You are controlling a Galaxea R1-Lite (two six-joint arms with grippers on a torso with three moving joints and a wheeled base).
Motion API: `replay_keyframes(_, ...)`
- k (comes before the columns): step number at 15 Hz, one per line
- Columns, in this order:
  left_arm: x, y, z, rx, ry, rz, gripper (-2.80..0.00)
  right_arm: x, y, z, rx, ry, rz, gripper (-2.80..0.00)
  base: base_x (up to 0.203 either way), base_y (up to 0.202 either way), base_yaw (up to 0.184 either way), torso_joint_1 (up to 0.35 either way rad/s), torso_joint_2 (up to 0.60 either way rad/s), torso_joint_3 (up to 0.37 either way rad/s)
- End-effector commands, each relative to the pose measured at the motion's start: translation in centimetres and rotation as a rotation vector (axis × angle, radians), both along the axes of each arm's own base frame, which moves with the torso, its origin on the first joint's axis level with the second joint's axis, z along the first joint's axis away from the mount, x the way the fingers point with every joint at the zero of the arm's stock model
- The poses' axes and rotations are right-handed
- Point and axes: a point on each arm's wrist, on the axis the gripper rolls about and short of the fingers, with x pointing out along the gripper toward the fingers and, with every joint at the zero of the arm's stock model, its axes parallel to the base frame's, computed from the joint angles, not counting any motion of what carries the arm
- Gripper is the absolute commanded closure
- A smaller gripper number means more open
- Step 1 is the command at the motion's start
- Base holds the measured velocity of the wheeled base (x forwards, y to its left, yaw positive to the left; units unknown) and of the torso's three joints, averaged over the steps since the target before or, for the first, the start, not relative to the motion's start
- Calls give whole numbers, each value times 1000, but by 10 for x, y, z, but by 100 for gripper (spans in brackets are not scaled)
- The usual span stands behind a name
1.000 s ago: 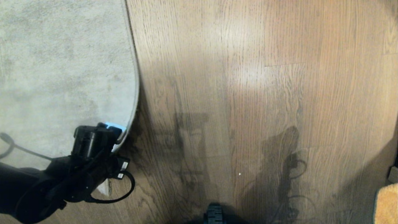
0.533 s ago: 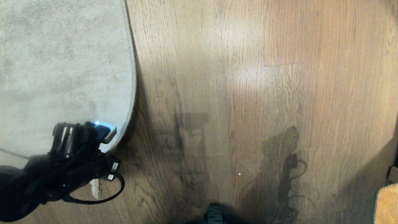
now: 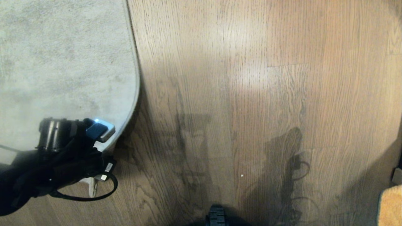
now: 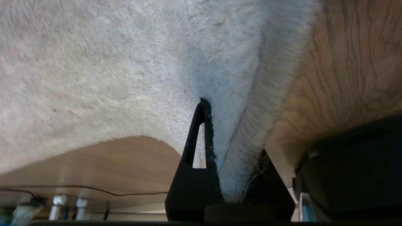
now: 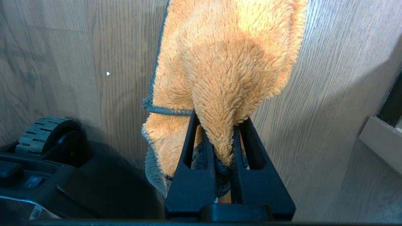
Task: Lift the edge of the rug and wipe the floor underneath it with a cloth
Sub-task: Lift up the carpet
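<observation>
While the left pincer is clenched on the rug edge, the pile bunches into a ridge between its two black fingers, and the border there is raised off the floor. From the head camera, the left arm comes in from the near left, its wrist lying over the rug's near right part, where the border curves in toward the arm. A small blue light glows on the wrist housing. A black cable loops beneath the arm, over the planks. Farther away, the rug lies flat and fills the far left of the scene, its thin-bound edge running near to far beside the bare wood.

Under the lifted part, the left wrist camera shows brown planks on both sides of the pinched fold, with a thin wire trailing across the floor.

At the near right, the right pincer grasps the cloth, its fingers closed on a bunched fold of the orange fuzz. The cloth hangs from the pincer, with a dark grey hem and underside showing. Only its orange corner enters the head view, at the near right, well apart from the rug. A ribbed black wheel of the base sits near the cloth. Arm shadows fall across the planks in the middle.
</observation>
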Motion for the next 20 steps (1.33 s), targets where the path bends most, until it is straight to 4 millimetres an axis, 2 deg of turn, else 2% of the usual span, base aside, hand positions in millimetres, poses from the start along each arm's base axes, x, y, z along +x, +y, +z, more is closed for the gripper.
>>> replay_keyframes(1, 5, 11, 11, 21, -22, -17, 0, 0, 0, 0, -1, 1, 1, 0, 0, 0, 0, 0, 0, 0)
replay_keyframes(4, 8, 27, 25, 88, 19, -66, 0, 0, 0, 0, -1, 1, 1, 0, 0, 0, 0, 0, 0, 0)
replay_keyframes(9, 13, 35, 56, 222, 76, -169, 0, 0, 0, 0, -1, 1, 1, 0, 0, 0, 0, 0, 0, 0)
replay_keyframes(11, 15, 42, 62, 287, 86, -197, 0, 0, 0, 0, -1, 1, 1, 0, 0, 0, 0, 0, 0, 0)
replay_keyframes(14, 17, 56, 72, 352, 58, -215, 0, 0, 0, 0, -1, 1, 1, 0, 0, 0, 0, 0, 0, 0)
replay_keyframes(20, 23, 73, 99, 343, -59, -257, 0, 0, 0, 0, -1, 1, 1, 0, 0, 0, 0, 0, 0, 0)
